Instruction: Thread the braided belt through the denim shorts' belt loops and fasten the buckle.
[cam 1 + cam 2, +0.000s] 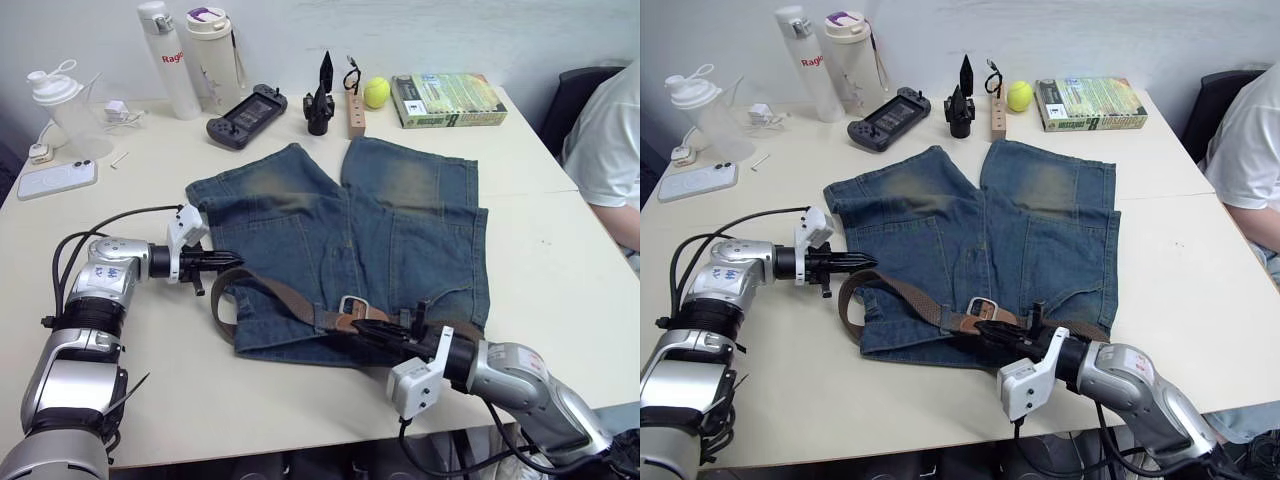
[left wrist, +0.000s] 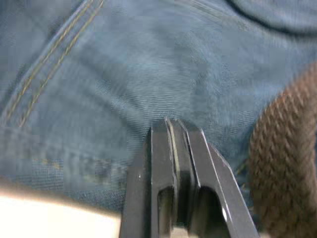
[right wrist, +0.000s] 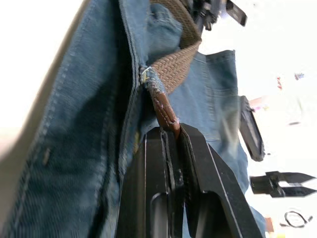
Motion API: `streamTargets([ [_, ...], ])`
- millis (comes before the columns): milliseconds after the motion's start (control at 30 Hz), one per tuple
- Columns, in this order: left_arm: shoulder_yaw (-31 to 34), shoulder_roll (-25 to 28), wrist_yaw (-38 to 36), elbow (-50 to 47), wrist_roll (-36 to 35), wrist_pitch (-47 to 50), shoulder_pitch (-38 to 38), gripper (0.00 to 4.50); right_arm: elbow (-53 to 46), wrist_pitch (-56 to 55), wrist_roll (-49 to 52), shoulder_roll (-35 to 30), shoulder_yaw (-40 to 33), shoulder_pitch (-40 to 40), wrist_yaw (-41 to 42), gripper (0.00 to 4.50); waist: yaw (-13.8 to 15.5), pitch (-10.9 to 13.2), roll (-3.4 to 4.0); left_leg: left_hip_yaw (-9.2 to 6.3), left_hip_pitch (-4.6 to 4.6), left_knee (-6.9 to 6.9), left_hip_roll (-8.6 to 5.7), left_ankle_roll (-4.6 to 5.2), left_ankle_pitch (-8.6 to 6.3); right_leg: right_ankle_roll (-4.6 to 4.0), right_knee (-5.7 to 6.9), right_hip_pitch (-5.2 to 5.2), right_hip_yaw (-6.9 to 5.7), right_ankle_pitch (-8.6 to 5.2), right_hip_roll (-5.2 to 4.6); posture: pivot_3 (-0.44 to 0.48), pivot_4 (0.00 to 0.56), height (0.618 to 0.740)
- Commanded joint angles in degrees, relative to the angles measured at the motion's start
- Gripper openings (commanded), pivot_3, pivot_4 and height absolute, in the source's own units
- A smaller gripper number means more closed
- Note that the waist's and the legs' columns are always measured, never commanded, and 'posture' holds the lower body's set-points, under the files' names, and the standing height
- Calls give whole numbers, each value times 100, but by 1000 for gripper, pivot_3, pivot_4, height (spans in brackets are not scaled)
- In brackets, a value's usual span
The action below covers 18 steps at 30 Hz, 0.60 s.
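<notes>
Nearest, the right gripper [image 1: 372, 333] pinches the braided belt [image 1: 285, 296] by its leather tip, apparently just past a belt loop [image 3: 146, 75] near the buckle [image 1: 352, 305]. Pull steadily along the denim shorts [image 1: 400, 225] waistband. Beyond the buckle, the left gripper [image 1: 228, 260] is pressed together, empty.

Braided belt [image 1: 272, 293] curves across flat denim shorts' [image 1: 385, 230] waistband, buckle [image 1: 354, 305] unfastened.

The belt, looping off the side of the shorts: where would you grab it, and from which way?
I'd take the belt at the bare loop that bows out past the shorts near the left tool, coming in from the robot's left. There it arches up clear of the table, likely easy to close on. The right tool is already shut on its leather end.
</notes>
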Motion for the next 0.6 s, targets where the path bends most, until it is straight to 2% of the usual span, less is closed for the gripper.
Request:
streamTargets([
  [33, -371, 27, -62, 289, 703, -819, 330, 77, -429, 224, 528, -176, -604, 203, 42, 0, 1, 0, 0, 2, 2, -1, 0, 0, 0, 0, 0, 1, 0, 0, -1, 0, 150, 740],
  [300, -404, -147, 112, 605, 1022, -1554, 462, 77, -960, 696, 1894, -899, -1818, 860, 736, 0, 4, -29, 17, 5, 19, 2, -1, 10, -6, 0, -2, 15, 3, 0, -7, 0, 150, 740],
  [500, -439, -241, 182, 776, 1149, -1904, 448, 77, -175, 313, 2262, -1324, -2677, 1185, 1090, 0, 21, -39, 19, 7, 34, 4, -4, 17, -10, 2, -18, 32, 1, 1, -7, 0, 150, 740],
  [600, -439, -279, 237, 858, 1197, -2027, 437, 77, 58, 446, 2492, -1291, -2850, 1147, 1128, 0, 15, -40, 22, 12, 98, -17, -3, 18, -18, 6, -42, 94, 2, -1, -11, 0, 150, 740],
])
